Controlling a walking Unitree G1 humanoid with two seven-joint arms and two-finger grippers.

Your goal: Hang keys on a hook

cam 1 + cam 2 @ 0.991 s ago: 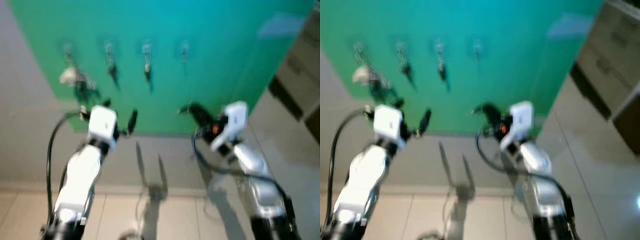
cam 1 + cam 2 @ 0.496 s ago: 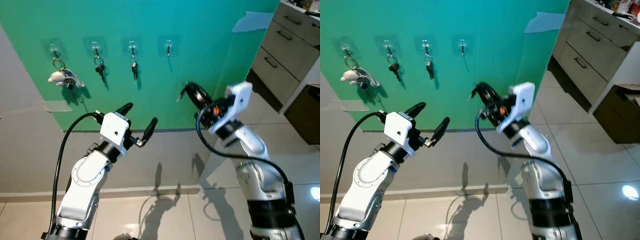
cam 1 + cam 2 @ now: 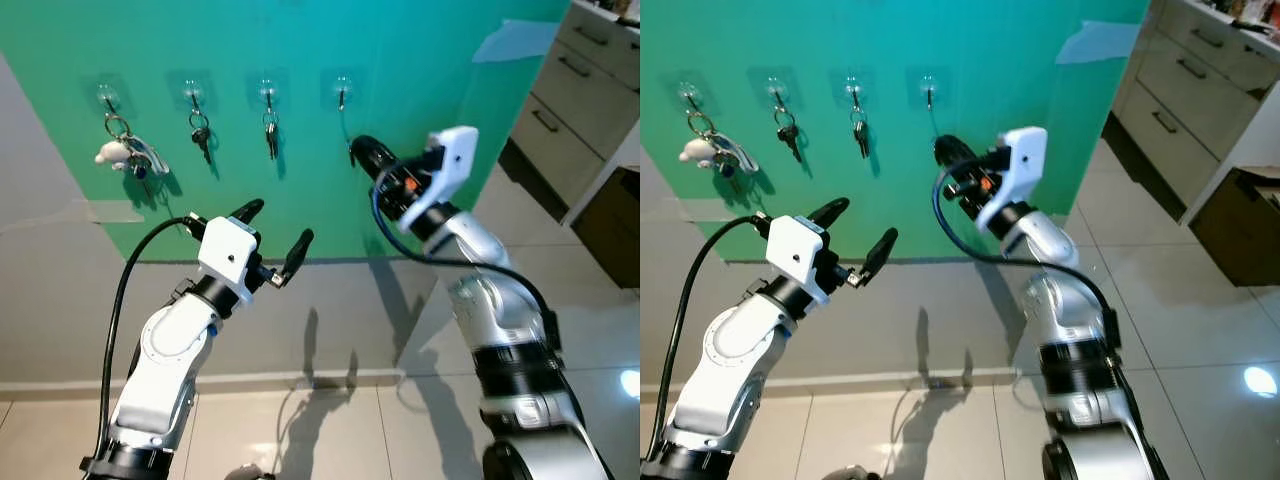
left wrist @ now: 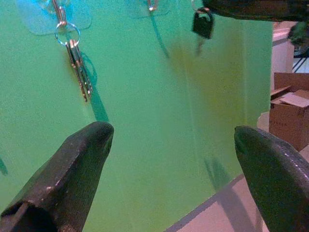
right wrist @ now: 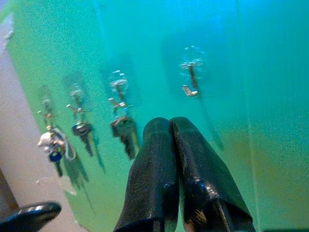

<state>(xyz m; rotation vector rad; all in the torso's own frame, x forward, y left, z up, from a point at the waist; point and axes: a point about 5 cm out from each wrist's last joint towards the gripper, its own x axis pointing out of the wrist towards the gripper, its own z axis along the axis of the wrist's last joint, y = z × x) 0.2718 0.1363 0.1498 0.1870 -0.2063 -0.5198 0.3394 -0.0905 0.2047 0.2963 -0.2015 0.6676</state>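
Note:
Four hooks run along a green wall panel [image 3: 420, 120]. Three of them carry key sets: one with a white charm [image 3: 122, 152], a dark key [image 3: 200, 135] and a silver set [image 3: 270, 130]. The rightmost hook [image 3: 342, 92] is bare. My right gripper [image 3: 358, 148] is raised just below and to the right of that hook, shut on a black-headed key [image 4: 203, 24] that dangles under its fingers [image 5: 169, 145]. My left gripper [image 3: 280, 222] is held lower, in front of the panel's bottom edge, open and holding nothing.
A pale drawer cabinet [image 3: 590, 60] stands to the right, with a dark unit [image 3: 620, 220] beside it. A sheet of paper [image 3: 520, 40] is stuck on the panel's upper right. A grey wall strip and tiled floor [image 3: 330, 430] lie below. A cardboard box [image 4: 289, 104] sits off to the side.
The blurred view has steadied. My right gripper has moved up and left with the key, closer to the bare hook. The left arm has also moved.

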